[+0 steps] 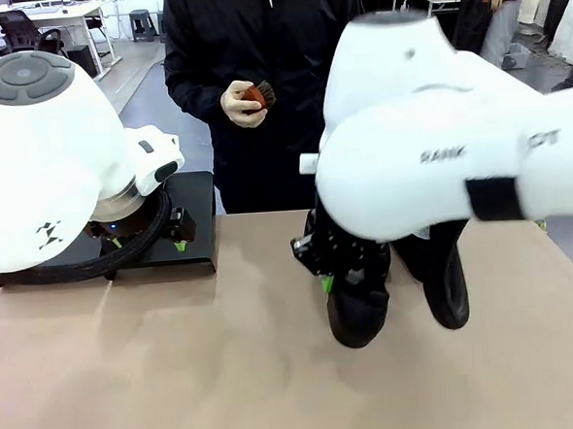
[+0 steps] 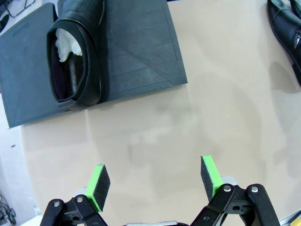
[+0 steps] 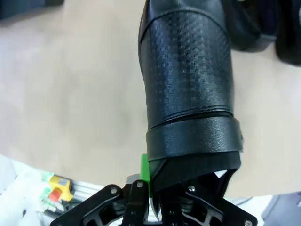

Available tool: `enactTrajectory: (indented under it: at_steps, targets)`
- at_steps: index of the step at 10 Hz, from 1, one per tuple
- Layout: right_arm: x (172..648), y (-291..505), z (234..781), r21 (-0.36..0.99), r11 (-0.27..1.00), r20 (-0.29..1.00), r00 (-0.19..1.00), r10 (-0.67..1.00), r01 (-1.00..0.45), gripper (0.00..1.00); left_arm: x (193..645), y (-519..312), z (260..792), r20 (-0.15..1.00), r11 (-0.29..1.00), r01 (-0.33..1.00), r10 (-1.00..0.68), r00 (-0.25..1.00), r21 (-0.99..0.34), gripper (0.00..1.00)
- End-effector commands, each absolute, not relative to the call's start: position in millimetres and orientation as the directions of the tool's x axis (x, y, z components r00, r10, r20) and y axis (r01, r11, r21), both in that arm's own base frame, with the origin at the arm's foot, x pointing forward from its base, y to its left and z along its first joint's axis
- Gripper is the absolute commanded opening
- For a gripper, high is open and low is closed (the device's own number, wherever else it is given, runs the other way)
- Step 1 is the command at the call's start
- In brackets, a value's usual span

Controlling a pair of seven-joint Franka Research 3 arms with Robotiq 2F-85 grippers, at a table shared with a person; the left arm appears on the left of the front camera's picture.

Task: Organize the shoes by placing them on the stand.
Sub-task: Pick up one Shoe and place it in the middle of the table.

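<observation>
Left gripper (image 2: 154, 181): is being held wide open above bare tabletop, near the stand's edge, with nothing between its green pads.
Stand (image 2: 141, 52): is being occupied by one paper-stuffed shoe (image 2: 77, 56); the rest of the visible section is being left free.
Brush (image 1: 257, 97): is being held in the person's hand (image 1: 241, 105) at the far side.
Right gripper (image 3: 162, 183): is being kept clamped tight on the heel end of a second shoe (image 3: 188, 94), which is being carried toe-down over the table's middle.
Third shoe (image 1: 446, 282): is being left on the table just right of the carried one.
Progress: one shoe is judged placed, one is being carried, at least one is waiting; the fourth cannot be made out with certainty.
Writing: "RANK" is being shown on the right arm (image 1: 443, 153); the remaining letters are too blurred to read.
</observation>
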State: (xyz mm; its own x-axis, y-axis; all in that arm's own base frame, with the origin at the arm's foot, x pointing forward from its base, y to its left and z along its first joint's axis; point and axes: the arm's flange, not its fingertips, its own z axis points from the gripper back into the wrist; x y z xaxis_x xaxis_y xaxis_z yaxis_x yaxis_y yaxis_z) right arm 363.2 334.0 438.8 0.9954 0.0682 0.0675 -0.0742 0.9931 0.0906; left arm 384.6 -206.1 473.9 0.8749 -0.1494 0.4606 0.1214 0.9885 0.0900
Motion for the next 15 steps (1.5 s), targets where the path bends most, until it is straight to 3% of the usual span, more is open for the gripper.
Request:
enactTrajectory:
  at_steps: [1,10,11,15]
  targets:
    - [358,343,424,0.083,0.996,0.070,0.997,0.021,-0.027,0.00,384,-207,474,0.472,0.990,0.101,-0.138,0.871,0.102,1.00]
    - [332,353,359,0.037,0.999,-0.062,0.998,0.031,-0.029,0.00,384,-207,474,0.472,0.990,0.101,-0.138,0.871,0.102,1.00]
    - [332,351,355,0.042,0.999,-0.073,0.997,0.026,-0.023,0.04,384,-207,474,0.472,0.990,0.101,-0.138,0.871,0.102,1.00]
    - [339,344,332,0.053,0.999,-0.133,0.991,-0.002,0.009,0.73,384,-207,474,0.472,0.990,0.101,-0.138,0.871,0.102,1.00]
